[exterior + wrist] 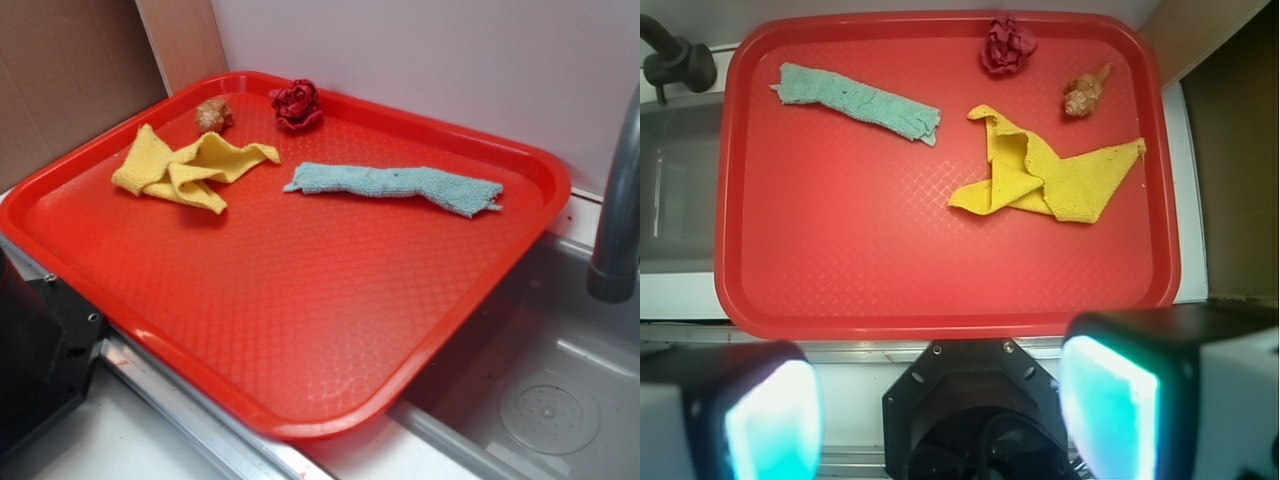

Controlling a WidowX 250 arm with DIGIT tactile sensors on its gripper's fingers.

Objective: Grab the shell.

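In the exterior view the shell [213,115] lies at the far edge of the red tray [300,330], between the yellow cloth [190,168] and the dark red fabric rose [297,104], with a blue cloth strip [398,185] to the right; no gripper shows here. The wrist view looks straight down and adds the gripper [940,410], its two pads spread wide apart and empty above the tray's near rim, well apart from the shell [1085,92] in the upper right.

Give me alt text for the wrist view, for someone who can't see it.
A red tray seen from above holds a small tan shell near its far right corner, beside a dark red fabric rose, a crumpled yellow cloth and a teal cloth strip. The open tool hovers at the near edge, touching nothing.
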